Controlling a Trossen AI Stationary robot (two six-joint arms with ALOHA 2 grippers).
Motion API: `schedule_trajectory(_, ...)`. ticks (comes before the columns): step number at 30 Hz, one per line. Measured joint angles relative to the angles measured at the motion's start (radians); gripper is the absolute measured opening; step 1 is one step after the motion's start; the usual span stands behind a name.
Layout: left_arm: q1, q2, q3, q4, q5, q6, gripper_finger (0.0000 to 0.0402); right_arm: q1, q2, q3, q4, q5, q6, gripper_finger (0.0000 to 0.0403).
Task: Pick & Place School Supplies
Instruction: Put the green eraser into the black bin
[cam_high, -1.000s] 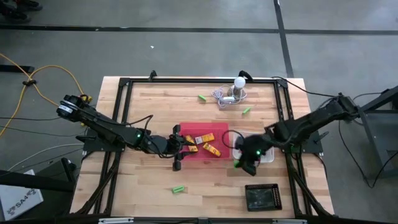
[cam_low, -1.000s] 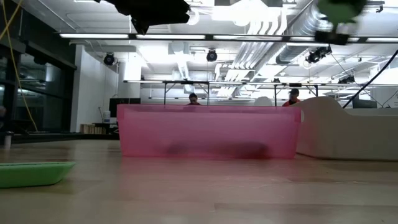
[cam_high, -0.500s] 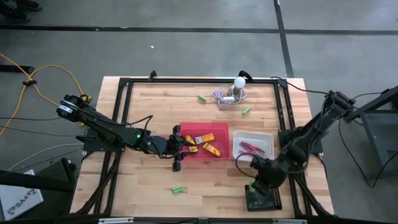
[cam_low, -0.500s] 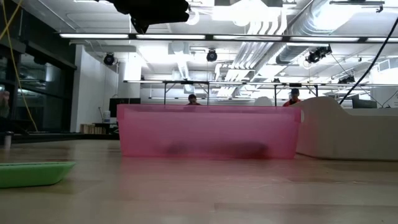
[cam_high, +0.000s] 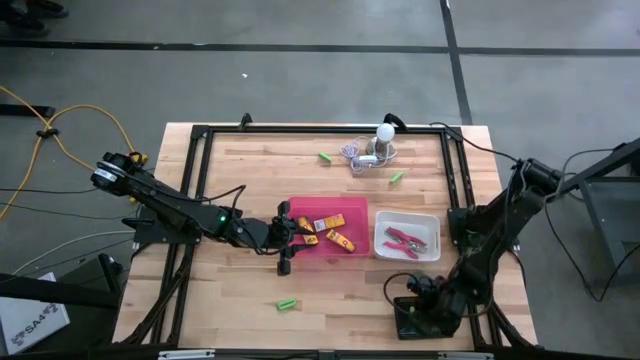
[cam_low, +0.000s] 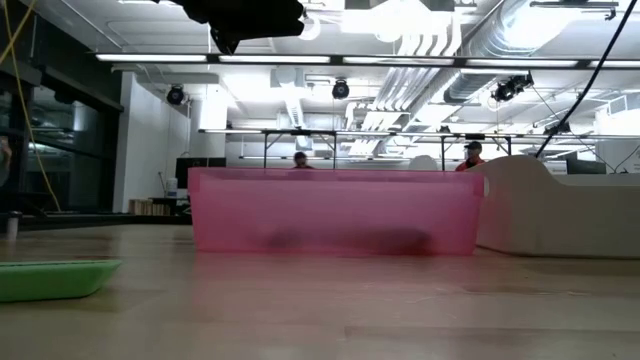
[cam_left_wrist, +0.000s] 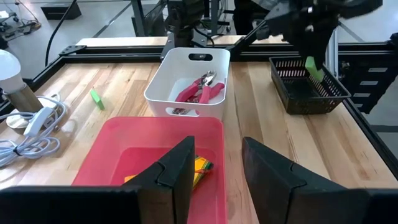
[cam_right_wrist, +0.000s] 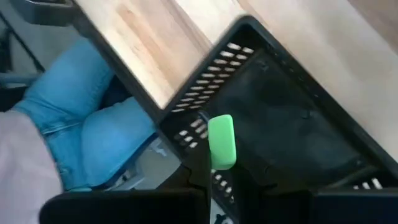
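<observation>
My right gripper (cam_high: 413, 301) hangs over the black tray (cam_high: 403, 322) at the table's near right, shut on a short bright-green stick (cam_right_wrist: 222, 142). My left gripper (cam_left_wrist: 214, 167) stands open, nothing between its fingers, above the left end of the pink tray (cam_high: 352, 212), where yellow-orange blocks (cam_high: 331, 232) lie. Pink-handled scissor-like tools (cam_high: 404, 240) lie in the white tray (cam_high: 430, 221). Three more green sticks lie flat on the table (cam_high: 325, 157), (cam_high: 397, 177), (cam_high: 287, 303). My right gripper pinches the green stick by one end (cam_right_wrist: 222, 163) between its two fingers. The fingers come from above, slanting down. The rest of the stick juts out past the fingertips, lifted clear above the black tray (cam_right_wrist: 292, 124).
A white bulb-like object with a grey cord (cam_high: 372, 150) lies at the table's far edge. A black frame (cam_high: 200, 180) runs round the tabletop. Bare wood lies between the pink tray and the near edge. A person's blue-clad legs (cam_right_wrist: 93, 124) show beyond the table's near edge.
My right gripper has swung from beside the white tray toward the table's near edge and down, rolling as it went, and now hangs over the black tray with the green stick still between its fingers.
</observation>
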Motion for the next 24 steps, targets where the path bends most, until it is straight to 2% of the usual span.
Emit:
schedule_trajectory(12,0.000,0.000,0.000,0.000,0.000,-0.001,0.0129,0.004,0.116,0.000,0.034,-0.098,0.030,0.0027)
schedule_trajectory(24,0.000,0.000,0.000,0.000,0.000,-0.004,0.0129,0.001,0.125,0.000,0.032,-0.097,0.037,0.0042)
